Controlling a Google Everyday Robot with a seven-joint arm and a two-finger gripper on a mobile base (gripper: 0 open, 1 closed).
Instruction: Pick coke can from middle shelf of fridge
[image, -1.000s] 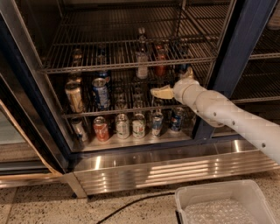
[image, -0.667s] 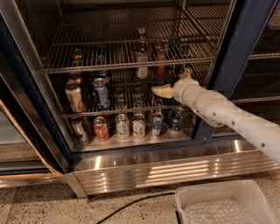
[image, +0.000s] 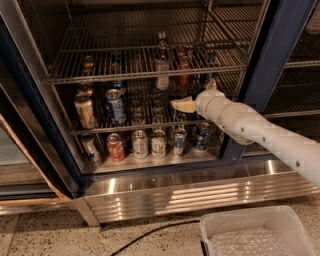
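Note:
The fridge (image: 272, 75) stands open, with a dark blue frame and wire racks. The coke can (image: 183, 79), red with a silver top, stands far back on the middle shelf (image: 125, 129), partly seen through the rack above. My gripper (image: 184, 105) is inside the fridge just above the middle shelf, in front of and slightly below the coke can, at the end of my white arm (image: 250, 130), which reaches in from the right. It holds nothing that I can see.
A gold can (image: 85, 111) and a blue can (image: 115, 106) stand front left on the middle shelf, with a glass bottle (image: 161, 75) at the back. Several cans (image: 150, 145) line the floor below. A white bin (image: 255, 235) and a black cable (image: 150, 232) lie on the ground.

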